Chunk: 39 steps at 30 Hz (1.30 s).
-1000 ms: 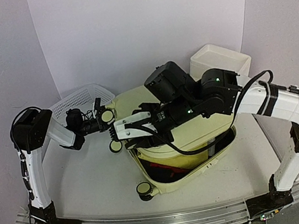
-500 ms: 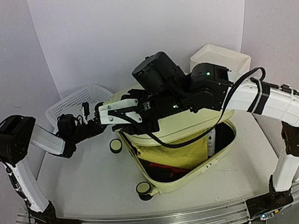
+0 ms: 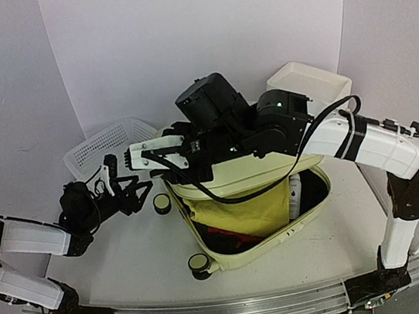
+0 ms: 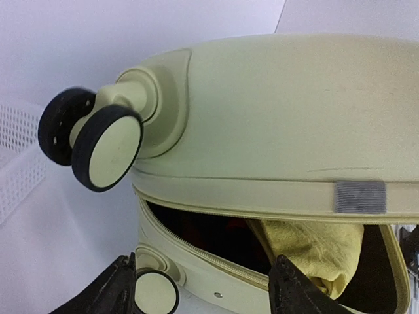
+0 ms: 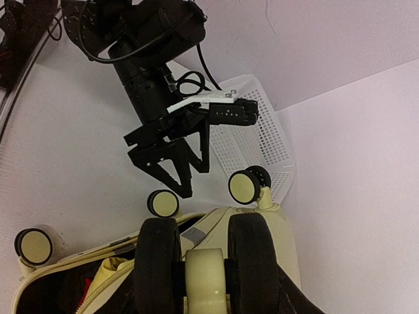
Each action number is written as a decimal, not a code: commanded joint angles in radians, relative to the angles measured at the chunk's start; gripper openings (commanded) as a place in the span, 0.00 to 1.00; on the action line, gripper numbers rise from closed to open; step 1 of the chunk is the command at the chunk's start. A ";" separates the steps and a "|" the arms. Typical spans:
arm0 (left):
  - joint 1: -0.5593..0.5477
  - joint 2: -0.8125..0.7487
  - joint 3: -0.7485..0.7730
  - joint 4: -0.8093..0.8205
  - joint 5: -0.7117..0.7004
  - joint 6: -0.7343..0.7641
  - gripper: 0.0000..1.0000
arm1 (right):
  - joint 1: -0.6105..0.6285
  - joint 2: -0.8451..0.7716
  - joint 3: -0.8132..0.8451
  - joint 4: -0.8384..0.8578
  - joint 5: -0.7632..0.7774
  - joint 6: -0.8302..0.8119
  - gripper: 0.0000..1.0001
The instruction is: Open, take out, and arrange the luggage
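From above, the pale yellow-green hard-shell suitcase (image 3: 262, 171) lay on the white tabletop (image 3: 129, 254). Its smooth, rounded lid was propped partly up, and crumpled yellow cloth (image 3: 237, 214) showed in the gap. The right end effector (image 3: 162, 162) was clamped on the lid's left corner. The left end effector (image 3: 140, 192) hung just beside the wheels, spread wide and holding nothing.

The left wrist view showed glossy shell, a black-rimmed cream caster (image 4: 108, 154), a grey woven tab (image 4: 359, 197) and zipper teeth.

In the right wrist view, black fingers (image 5: 157, 261) pinched a caster of the lid, with a white mesh basket (image 5: 262, 137) beyond.
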 commanded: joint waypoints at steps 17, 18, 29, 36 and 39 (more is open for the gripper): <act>-0.261 -0.109 0.048 0.017 -0.254 0.709 1.00 | -0.039 -0.011 0.157 0.332 -0.038 0.203 0.00; -0.264 -0.100 0.062 0.016 -0.256 0.715 1.00 | -0.040 -0.008 0.159 0.333 -0.042 0.205 0.00; -0.298 -0.017 0.232 0.016 -0.306 0.677 0.95 | -0.056 0.006 0.142 0.372 -0.075 0.239 0.00; -0.299 -0.007 0.272 0.015 -0.306 0.555 0.49 | -0.060 0.007 0.115 0.393 -0.052 0.240 0.14; -0.299 -0.003 0.286 0.014 -0.297 0.508 0.27 | -0.065 -0.007 0.086 0.409 -0.048 0.238 0.23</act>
